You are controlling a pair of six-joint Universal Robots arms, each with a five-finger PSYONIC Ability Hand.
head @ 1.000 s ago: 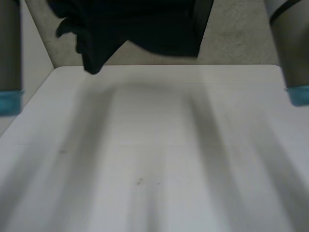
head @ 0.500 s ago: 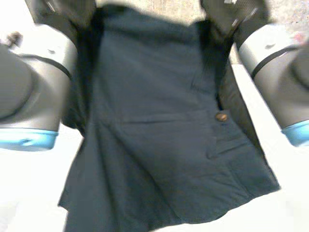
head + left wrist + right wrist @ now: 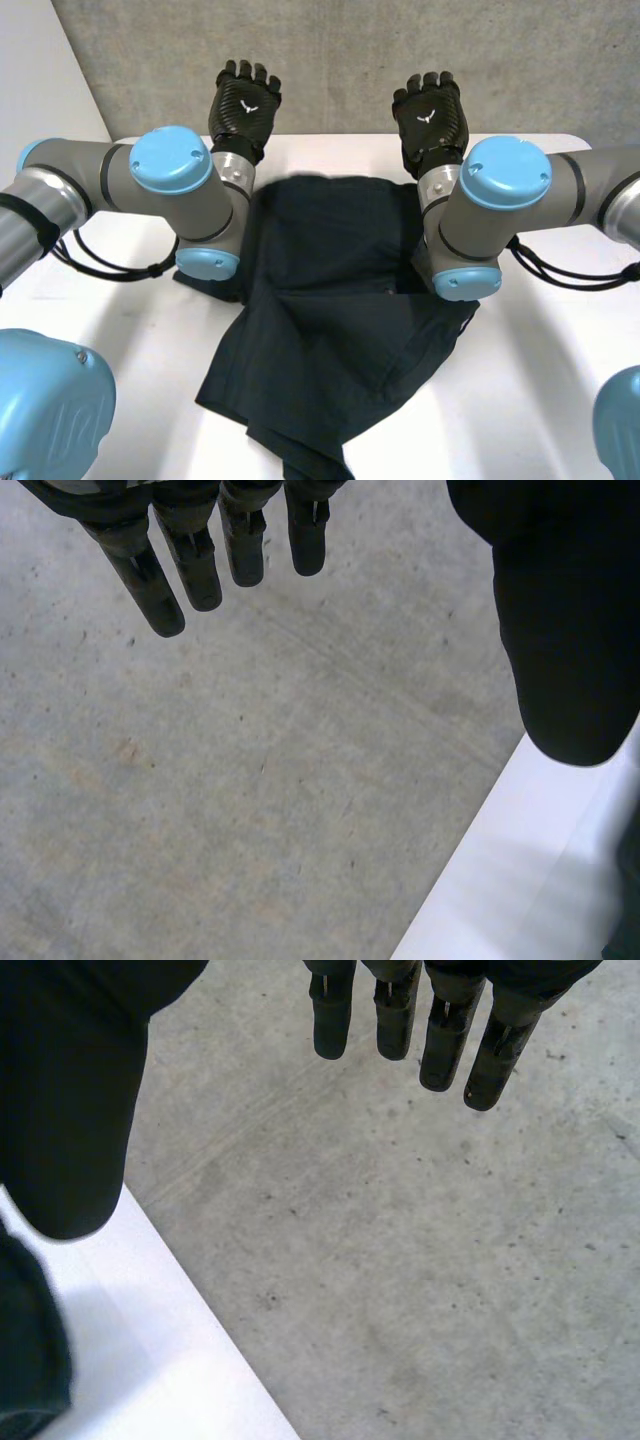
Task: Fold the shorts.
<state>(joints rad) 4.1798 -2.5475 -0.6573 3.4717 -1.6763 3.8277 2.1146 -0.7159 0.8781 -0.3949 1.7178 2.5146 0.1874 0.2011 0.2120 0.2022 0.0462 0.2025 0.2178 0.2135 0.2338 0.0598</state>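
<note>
While both arms reach toward the far side, we see the white table (image 3: 560, 400) taking up most of the head view, with a grey concrete surface (image 3: 400, 50) beyond its far edge.

The shorts (image 3: 330, 340) are dark navy and lie flat-ish on the table, pretty much in the middle between the two arms. They're not neat at all. The cloth is rumpled, with a crease running across the middle, and the end nearest the camera bunches into a loose point. The far end of the shorts sits close to the table's far edge.

The left arm (image 3: 150, 185) bends in over the shorts' left side, and the right arm (image 3: 510, 195) does the same over the right side, so each elbow covers a bit of the cloth.

The left hand (image 3: 245, 100) and right hand (image 3: 428, 112) are both past the far edge, out over the concrete and well apart from each other. Neither one touches the shorts.

In the left wrist view we get straight, relaxed fingers (image 3: 195, 575) and a thumb (image 3: 565, 630) with nothing between them. In the right wrist view it's the same deal: straight fingers (image 3: 440, 1050), thumb (image 3: 70, 1110) off to the side, nothing held. So both hands are wide open and empty.
</note>
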